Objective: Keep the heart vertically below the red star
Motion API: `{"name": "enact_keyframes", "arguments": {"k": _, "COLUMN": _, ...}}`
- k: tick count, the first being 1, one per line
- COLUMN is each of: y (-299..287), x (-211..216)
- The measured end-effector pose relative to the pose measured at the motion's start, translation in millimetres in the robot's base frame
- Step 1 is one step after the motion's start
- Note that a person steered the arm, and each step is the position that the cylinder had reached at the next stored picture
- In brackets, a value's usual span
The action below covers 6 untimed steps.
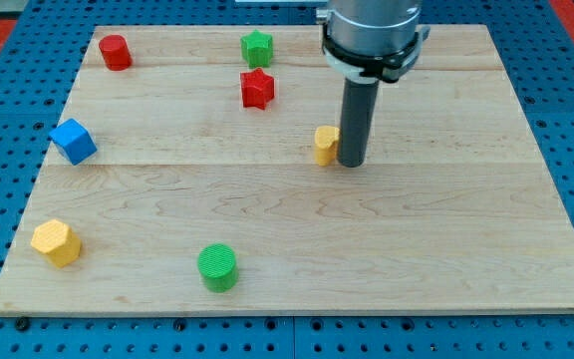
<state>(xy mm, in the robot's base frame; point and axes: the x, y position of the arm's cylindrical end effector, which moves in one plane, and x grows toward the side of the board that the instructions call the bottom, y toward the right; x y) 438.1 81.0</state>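
My arm's dark rod hangs upright from the view's top, my tip [352, 163] resting on the board.

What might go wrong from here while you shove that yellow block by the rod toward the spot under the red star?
My tip touches the yellow heart's right side, a bit low; an off-centre push may spin it or let it slip off the tip.

The heart sits right of and below the red star; too steep a push up could knock the star toward the green star.

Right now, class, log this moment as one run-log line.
my tip: touching yellow heart, on its right | red star: up-left of heart | heart not yet below star
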Motion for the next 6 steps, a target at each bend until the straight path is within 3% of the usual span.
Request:
{"name": "enact_keyframes", "arguments": {"k": 1, "y": -10.6, "x": -1.3}}
{"name": "enact_keyframes", "arguments": {"k": 2, "y": -81.2, "x": -6.7}}
{"name": "enact_keyframes", "arguments": {"k": 3, "y": -60.6, "x": -1.1}}
{"name": "enact_keyframes", "arguments": {"k": 4, "y": -24.0, "x": -25.1}}
{"name": "enact_keyframes", "arguments": {"k": 6, "y": -81.4, "x": -31.7}}
